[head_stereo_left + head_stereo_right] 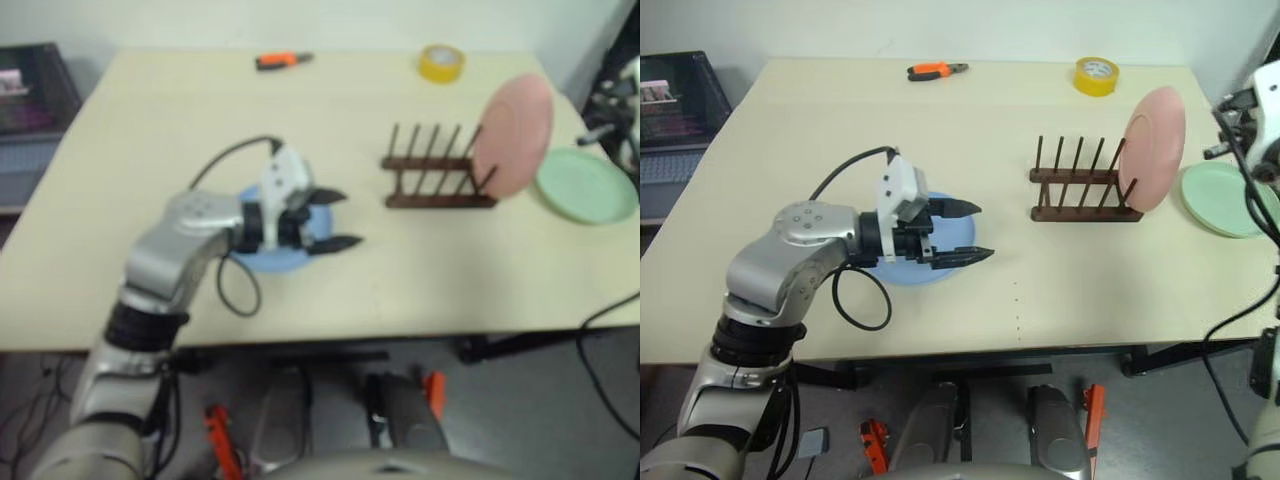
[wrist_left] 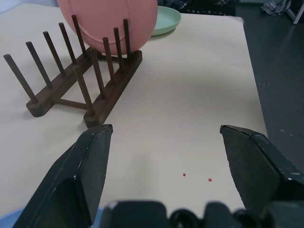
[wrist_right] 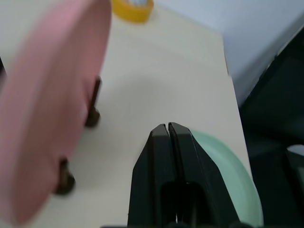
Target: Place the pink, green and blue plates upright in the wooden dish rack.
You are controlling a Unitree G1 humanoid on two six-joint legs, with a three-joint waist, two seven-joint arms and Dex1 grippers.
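The pink plate (image 1: 1153,147) stands upright in the right end of the wooden dish rack (image 1: 1083,185). Just right of the rack, the green plate (image 1: 1222,199) lies flat on the table. The blue plate (image 1: 940,262) lies flat left of centre, partly hidden under my left gripper (image 1: 975,232), which hovers over it, open and empty, pointing toward the rack. My right gripper (image 3: 168,129) is shut with nothing in it, above the green plate (image 3: 230,175) and beside the pink plate (image 3: 45,114).
The beige table (image 1: 1040,300) carries a yellow tape roll (image 1: 1096,75) and orange-handled pliers (image 1: 937,70) at its far edge. An open laptop (image 1: 675,95) stands off the table's left side. A cable (image 1: 855,290) loops beside my left arm.
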